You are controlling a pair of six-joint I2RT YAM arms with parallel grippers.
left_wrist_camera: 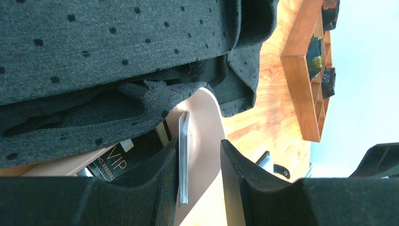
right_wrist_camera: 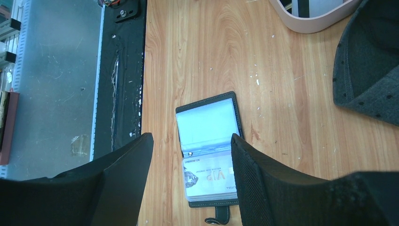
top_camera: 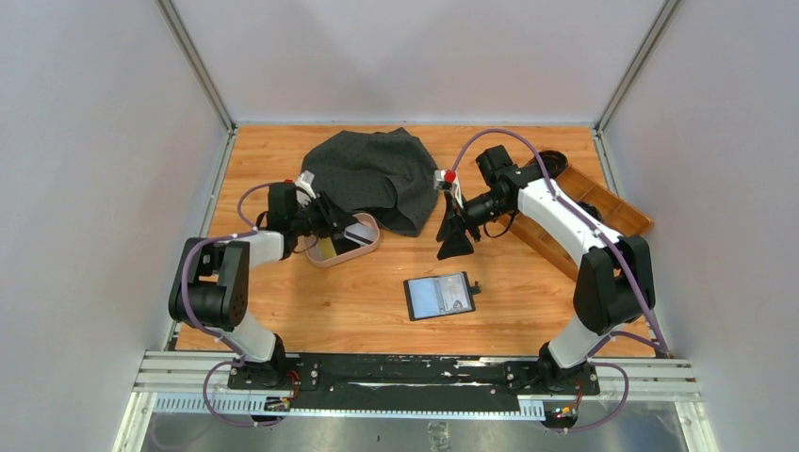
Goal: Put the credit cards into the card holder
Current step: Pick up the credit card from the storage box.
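Observation:
The card holder (top_camera: 439, 295) lies open and flat in the middle of the table, a light VIP card (right_wrist_camera: 209, 176) in one of its greyish-blue pockets. My right gripper (top_camera: 455, 243) hangs open above and behind it; in the right wrist view the holder (right_wrist_camera: 207, 117) shows between the spread fingers. My left gripper (top_camera: 344, 229) reaches into the pink dish (top_camera: 325, 261). There, grey credit cards (left_wrist_camera: 183, 155) stand on edge against the left finger, with a clear gap to the other finger. A black VIP card (left_wrist_camera: 110, 165) and a yellowish card (top_camera: 327, 247) lie in the dish.
A dark dotted cloth (top_camera: 372, 174) is heaped at the back and overhangs the dish (left_wrist_camera: 207, 127) in the left wrist view. A long wooden compartment tray (top_camera: 603, 202) runs along the right side behind the right arm. White walls close in the table.

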